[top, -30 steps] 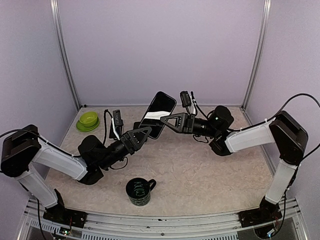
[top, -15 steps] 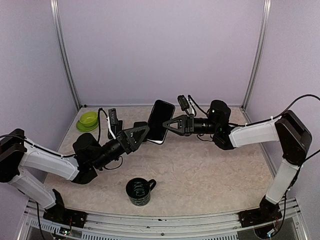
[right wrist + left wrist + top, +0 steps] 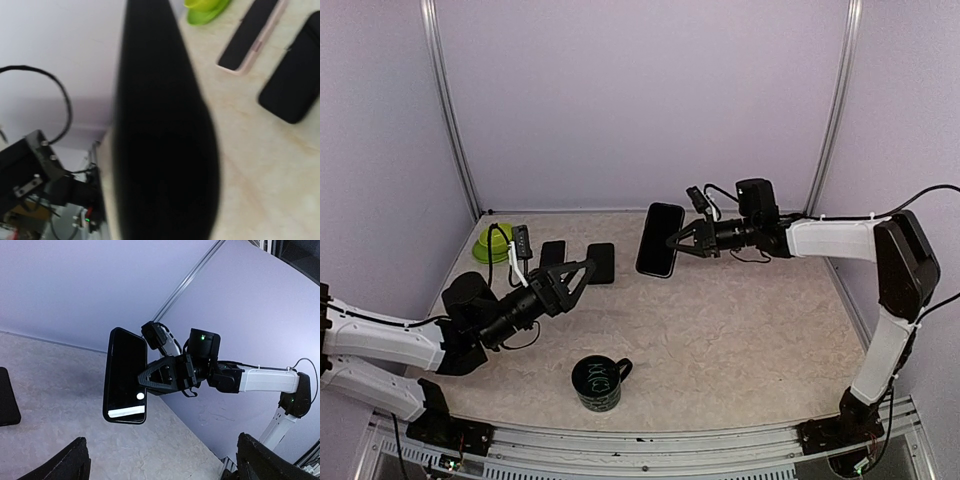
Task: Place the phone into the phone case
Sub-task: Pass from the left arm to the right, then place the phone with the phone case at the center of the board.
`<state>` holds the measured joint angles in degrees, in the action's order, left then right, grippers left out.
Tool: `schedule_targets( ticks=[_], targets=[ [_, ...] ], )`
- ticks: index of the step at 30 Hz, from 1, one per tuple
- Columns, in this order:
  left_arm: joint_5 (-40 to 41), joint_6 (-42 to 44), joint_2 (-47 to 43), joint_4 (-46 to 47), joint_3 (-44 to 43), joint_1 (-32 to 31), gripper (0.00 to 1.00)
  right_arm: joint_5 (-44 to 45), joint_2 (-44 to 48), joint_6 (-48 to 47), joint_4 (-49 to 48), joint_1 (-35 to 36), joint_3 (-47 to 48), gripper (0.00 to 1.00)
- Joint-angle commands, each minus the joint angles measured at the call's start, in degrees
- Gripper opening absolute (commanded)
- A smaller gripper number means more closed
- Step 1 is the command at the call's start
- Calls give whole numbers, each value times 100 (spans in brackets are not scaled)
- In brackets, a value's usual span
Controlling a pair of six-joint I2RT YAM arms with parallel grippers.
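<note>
Top external view gives us the right hand (image 3: 673, 246) clamped on one long edge of the phone (image 3: 659, 240), holding it upright in the air above the far tabletop (image 3: 750, 330). Our left hand (image 3: 578, 277) gapes wide and empty, well apart from it. Just past that hand, a pink-edged slab (image 3: 552, 253) and a black slab (image 3: 601, 262) lie flat; we cannot tell which is the case.

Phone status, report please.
Right gripper shut on phone, held above table. Left gripper open, empty. Black slab, pink-edged slab lie on table, uncovered.
</note>
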<state>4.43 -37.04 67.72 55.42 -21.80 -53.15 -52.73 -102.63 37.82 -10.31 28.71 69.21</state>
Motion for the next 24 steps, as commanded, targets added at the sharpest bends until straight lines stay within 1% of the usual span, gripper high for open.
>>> schedule_targets(
  ticks=[1,3,7,11,16,20,24],
  targets=[
    [375,153,-405,-710,174,45,99,-192,-461,-952,1242,-148,683,3],
    [443,155,-575,-863,255,38,99,-184,-730,-1113,1532,-199,978,4],
    [548,90,-894,-883,493,32,99,-116,-1272,-1372,2008,-271,1584,4],
    [633,49,-1178,-953,647,32,99,-68,-1846,-1655,2593,-316,2407,4],
    [691,59,-1376,-1112,755,21,99,22,-2543,-1796,3023,-401,3198,5],
    [811,248,-1617,-1255,843,6,99,33,-3077,-1801,3218,-508,3745,5],
    [987,553,-1914,-1598,860,14,99,13,-3522,-1847,3468,-567,4331,5]
  ],
)
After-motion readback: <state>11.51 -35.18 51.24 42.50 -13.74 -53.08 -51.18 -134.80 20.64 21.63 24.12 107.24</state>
